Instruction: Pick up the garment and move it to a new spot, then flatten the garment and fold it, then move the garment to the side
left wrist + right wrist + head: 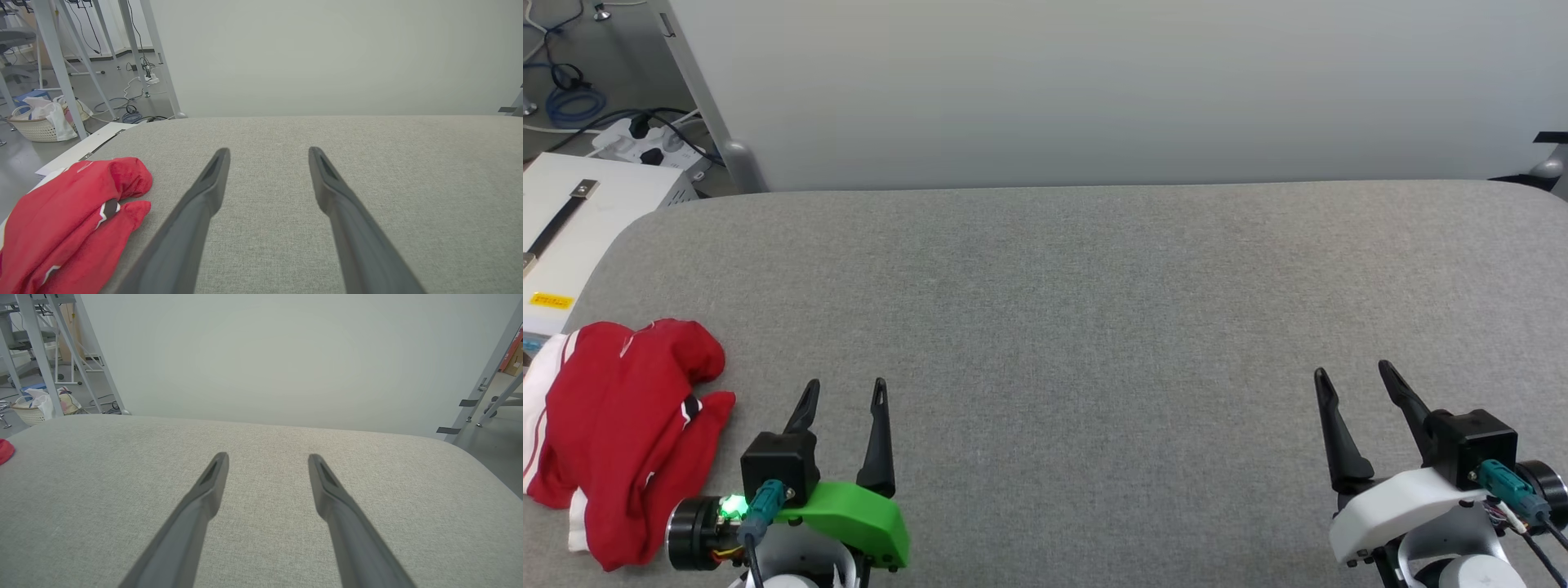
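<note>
- Two claws sit at the near side of a grey fabric-covered tabletop (1078, 310), their fingers pointing toward the far side.
- The left claw (846, 381), on a green mount, is at the near left. Its two dark fingers are spread wide with only bare cloth between them, and it has hold of nothing.
- The right claw (1352, 367), on a white mount, is at the near right, well apart from the left one. Its fingers are also spread wide and grip nothing.
- The garment (621, 425) lies crumpled in a heap at the near left of the tabletop, reaching its left edge. It is red, with white cloth along its left side and thin white striping.
- It lies just left of the left claw's wrist, and the fingers are clear of it.
- In the left wrist view the garment (69, 220) lies left of the left finger, apart from it.
- In the right wrist view a small red piece of it (5, 451) shows at the far left.
- Beyond the tabletop's left edge stands a white box (580, 220) with a black strap and a yellow label.
- Farther off, a power strip (645, 143) and a coiled blue cable (574, 104) lie on the floor.
- A pale panel (1094, 90) stands upright along the far edge.
- A woven basket (39, 124) sits on the floor at the far left.
</note>
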Motion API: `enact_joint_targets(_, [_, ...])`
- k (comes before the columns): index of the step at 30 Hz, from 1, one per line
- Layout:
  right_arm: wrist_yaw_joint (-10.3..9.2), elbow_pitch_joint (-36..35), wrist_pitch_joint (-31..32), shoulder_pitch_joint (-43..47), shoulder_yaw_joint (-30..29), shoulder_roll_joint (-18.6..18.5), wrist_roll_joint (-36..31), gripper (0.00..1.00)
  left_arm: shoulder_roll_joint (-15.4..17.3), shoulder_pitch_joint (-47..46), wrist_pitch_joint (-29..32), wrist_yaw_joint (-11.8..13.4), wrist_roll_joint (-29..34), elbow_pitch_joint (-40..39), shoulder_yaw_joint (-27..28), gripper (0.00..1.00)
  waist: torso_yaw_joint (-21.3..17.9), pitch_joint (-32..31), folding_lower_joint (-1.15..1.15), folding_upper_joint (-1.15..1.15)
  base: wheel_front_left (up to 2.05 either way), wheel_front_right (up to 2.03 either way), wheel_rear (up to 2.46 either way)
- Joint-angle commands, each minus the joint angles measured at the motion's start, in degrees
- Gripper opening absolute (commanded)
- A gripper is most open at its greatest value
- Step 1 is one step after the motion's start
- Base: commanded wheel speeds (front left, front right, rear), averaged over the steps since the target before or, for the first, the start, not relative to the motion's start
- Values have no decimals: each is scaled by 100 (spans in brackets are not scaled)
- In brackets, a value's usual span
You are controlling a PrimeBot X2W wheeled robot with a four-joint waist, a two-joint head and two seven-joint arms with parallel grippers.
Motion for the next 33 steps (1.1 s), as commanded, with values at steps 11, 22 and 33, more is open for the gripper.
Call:
enact_joint_targets(11, [-2, -105, -150, -54, 21, -4, 157, 100, -12, -171, -196, -25, -202, 165, -47, 100, 43, -15, 0, 0, 0, 0, 0])
enact_joint_targets(22, [-2, -246, -200, -94, 255, -5, 30, 100, -14, -258, -327, 33, -270, 295, -8, 100, 429, 29, 0, 0, 0, 0, 0])
enact_joint_targets(33, [-2, -320, -225, -122, 403, -71, 35, 100, -17, -290, -456, 32, -313, 373, 178, 100, 1242, 51, 0, 0, 0, 0, 0])
